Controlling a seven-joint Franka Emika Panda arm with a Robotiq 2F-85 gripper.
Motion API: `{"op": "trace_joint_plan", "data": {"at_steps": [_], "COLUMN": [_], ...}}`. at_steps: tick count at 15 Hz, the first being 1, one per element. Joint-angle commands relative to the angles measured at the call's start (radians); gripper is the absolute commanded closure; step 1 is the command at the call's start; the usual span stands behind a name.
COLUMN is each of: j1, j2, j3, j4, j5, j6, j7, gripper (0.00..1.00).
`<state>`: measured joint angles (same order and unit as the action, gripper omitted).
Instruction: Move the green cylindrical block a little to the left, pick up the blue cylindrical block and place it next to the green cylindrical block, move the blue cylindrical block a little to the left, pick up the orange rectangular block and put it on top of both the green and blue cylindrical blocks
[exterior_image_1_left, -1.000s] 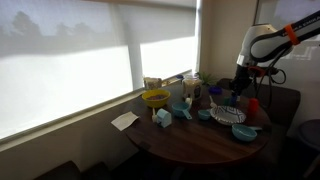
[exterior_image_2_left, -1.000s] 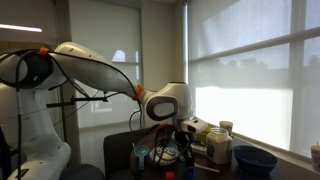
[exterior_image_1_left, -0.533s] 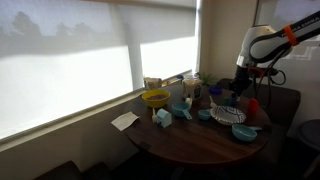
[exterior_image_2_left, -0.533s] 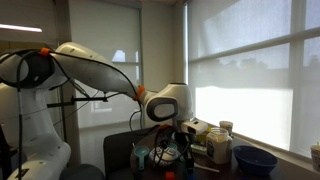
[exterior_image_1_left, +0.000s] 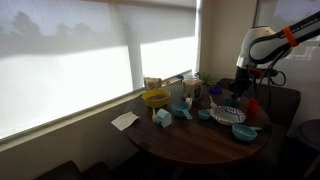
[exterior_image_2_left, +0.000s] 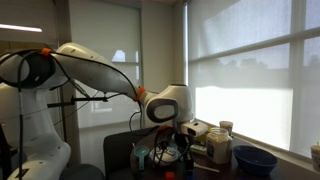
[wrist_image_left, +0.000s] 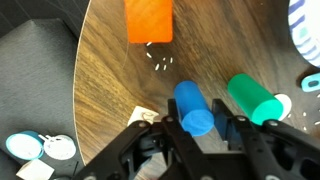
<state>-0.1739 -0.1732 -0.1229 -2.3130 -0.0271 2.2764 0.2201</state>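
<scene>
In the wrist view the blue cylindrical block (wrist_image_left: 192, 103) stands on the wooden table (wrist_image_left: 105, 70) between my gripper's (wrist_image_left: 200, 128) two fingers, which sit against its sides. The green cylindrical block (wrist_image_left: 252, 98) stands just right of it, a small gap apart. The orange rectangular block (wrist_image_left: 149, 20) lies on the table beyond them, apart from both. In an exterior view the gripper (exterior_image_1_left: 238, 93) hangs low over the far side of the round table, with a small red piece (exterior_image_1_left: 254, 105) beside it. In an exterior view (exterior_image_2_left: 172, 133) the arm partly hides the blue block.
A yellow bowl (exterior_image_1_left: 155, 98) and several blue and white dishes (exterior_image_1_left: 225, 115) crowd the round table by the window. A white paper (exterior_image_1_left: 124, 120) lies at its left edge. A patterned plate (wrist_image_left: 308, 30) sits right of the blocks; the table edge curves at the left.
</scene>
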Motion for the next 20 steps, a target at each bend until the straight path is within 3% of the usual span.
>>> {"op": "trace_joint_plan", "data": {"at_steps": [1,5,10,20], "j1": [0.004,-0.001,-0.004,0.006], "j2": [-0.002,-0.010,-0.018,-0.011], "j3": [-0.009,-0.020,-0.035,-0.061], "j4": [-0.010,-0.003,0.004,0.006], "j5": [0.021,0.032,0.046,0.218], "j6": [0.015,0.013,0.007,-0.023], "j7": [-0.022,-0.029,-0.036,-0.158], "gripper": [0.28,0.01,0.00,0.00]}}
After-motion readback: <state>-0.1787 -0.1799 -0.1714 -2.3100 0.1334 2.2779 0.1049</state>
